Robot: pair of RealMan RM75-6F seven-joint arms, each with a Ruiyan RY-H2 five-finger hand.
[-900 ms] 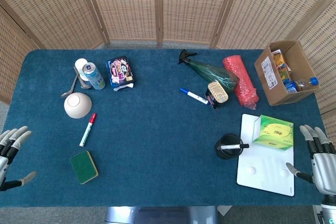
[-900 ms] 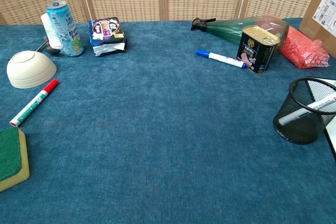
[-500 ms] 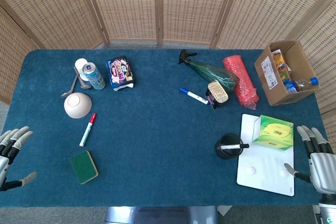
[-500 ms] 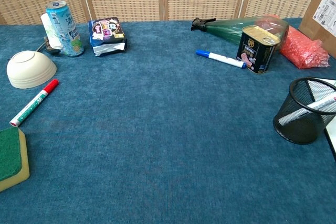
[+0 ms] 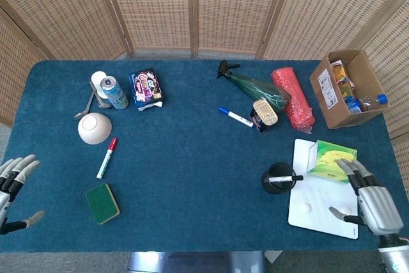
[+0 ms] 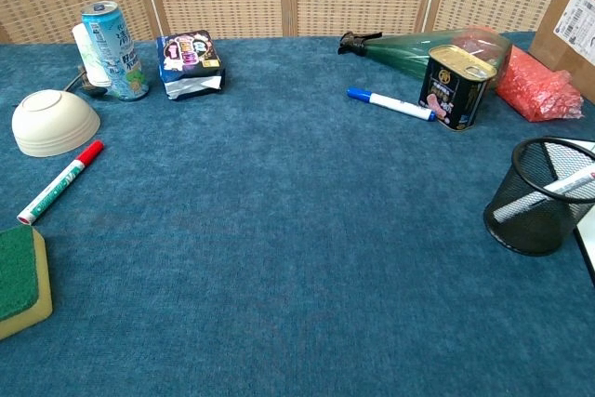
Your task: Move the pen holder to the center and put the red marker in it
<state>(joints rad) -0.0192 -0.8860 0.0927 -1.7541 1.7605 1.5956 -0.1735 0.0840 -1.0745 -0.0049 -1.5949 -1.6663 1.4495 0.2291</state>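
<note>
Pen holder [image 5: 277, 179] sits lower right of the head frame, touching the white board [image 5: 323, 212], well off center, a black marker [image 5: 284, 178] already inside. Red marker [image 5: 107, 157] lies left, between bowl [image 5: 94, 127] and sponge [image 5: 103, 203]. Your right robot hand [image 5: 369, 197] hovers over the board, released, fingers spread; left robot hand [image 5: 14, 185] likewise empty at lower left. Risk: you could tip the light mesh cup, or snag the protruding marker.

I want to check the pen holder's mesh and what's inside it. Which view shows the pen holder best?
The chest view: the pen holder is close, from the side, with its mesh wall and a marker leaning inside. The head view shows it small from above, mostly the rim and the marker across it.
</note>
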